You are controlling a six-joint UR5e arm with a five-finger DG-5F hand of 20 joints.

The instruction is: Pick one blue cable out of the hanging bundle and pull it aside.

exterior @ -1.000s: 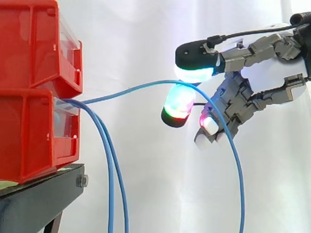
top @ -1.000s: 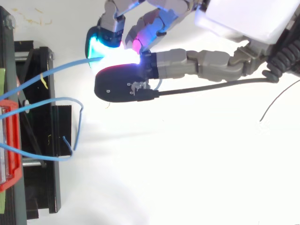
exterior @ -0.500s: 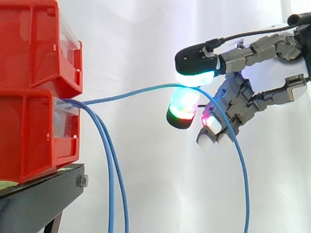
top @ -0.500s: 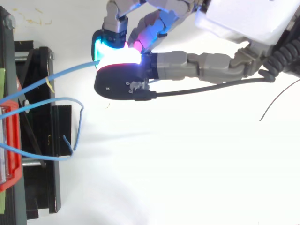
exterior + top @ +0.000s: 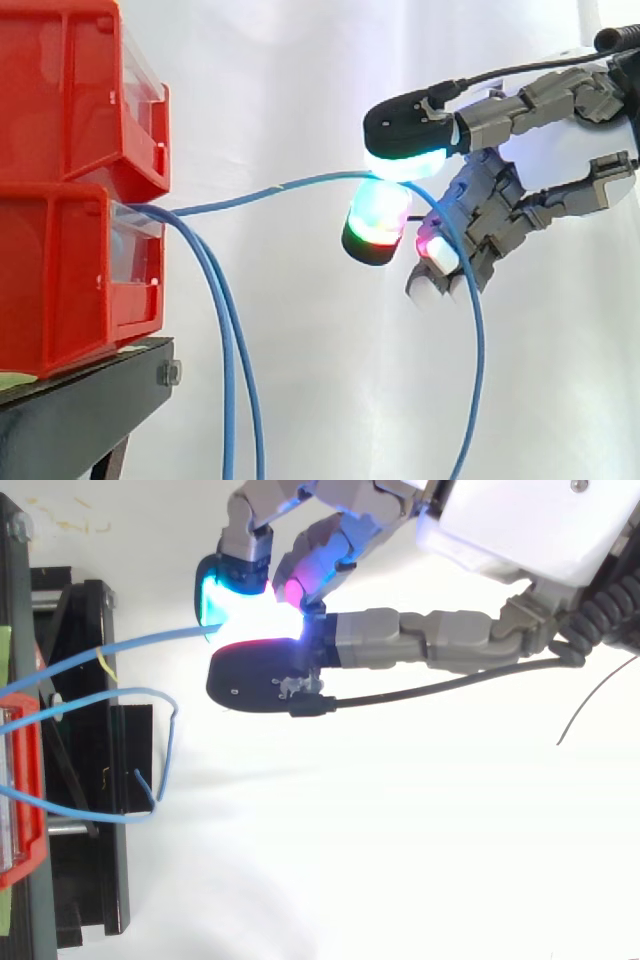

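No writing, number or sign can be read. The red bins (image 5: 70,150) at nine o'clock, the black stand (image 5: 80,415) under them and the hand (image 5: 520,525) bear no legible print.

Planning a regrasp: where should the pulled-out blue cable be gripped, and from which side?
Probably on the blue cable, its near-level span by the hand, clear of the two hanging cables; come from the side away from the red bins, fingers pinching above and below.

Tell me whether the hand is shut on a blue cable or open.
Shut on it: the hand pinches the blue cable between two glowing fingers, and the cable bends down past them.
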